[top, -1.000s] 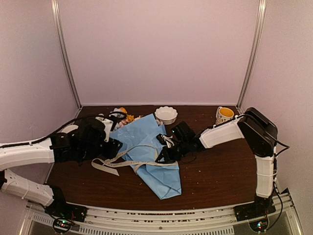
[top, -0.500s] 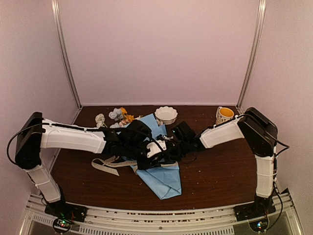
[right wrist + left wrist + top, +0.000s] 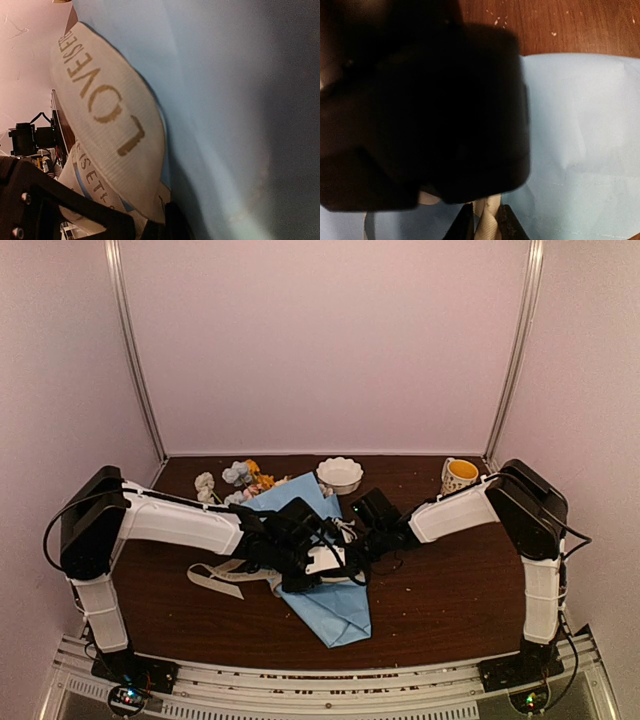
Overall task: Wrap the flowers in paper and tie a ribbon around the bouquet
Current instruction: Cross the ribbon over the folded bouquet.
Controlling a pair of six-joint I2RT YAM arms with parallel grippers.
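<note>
Meeting over the middle of the surface (image 3: 440,590), both arms work low above the paper (image 3: 335,612). We see it lying as a rumpled light-blue bundle that runs from the far left towards a folded corner near the front edge. The flowers (image 3: 246,476) show at its far-left end, their pale and orange blooms lying on the dark wood just past the paper's edge.

The ribbon (image 3: 110,115) is cream with gold lettering. In the right wrist view it bulges up off the blue sheet and narrows down into the right gripper (image 3: 159,227), whose jaws are clenched on it. In the left wrist view, the left gripper (image 3: 485,227) has a strand of the same ribbon filling the gap between its two dark fingertips, so we read these jaws as grasping the ribbon too. A large dark blurred shape, too close to make out, blocks most of that view; blue paper and bare wood show to its right.

From above, the two grippers sit just beside each other on top of the paper. Loose ribbon trails left of the bundle onto the surface in flat loops. A white scalloped bowl (image 3: 340,474) stands just beyond the paper at the far side. A mug with a yellow inside (image 3: 458,475) stands well apart at the far right.
</note>
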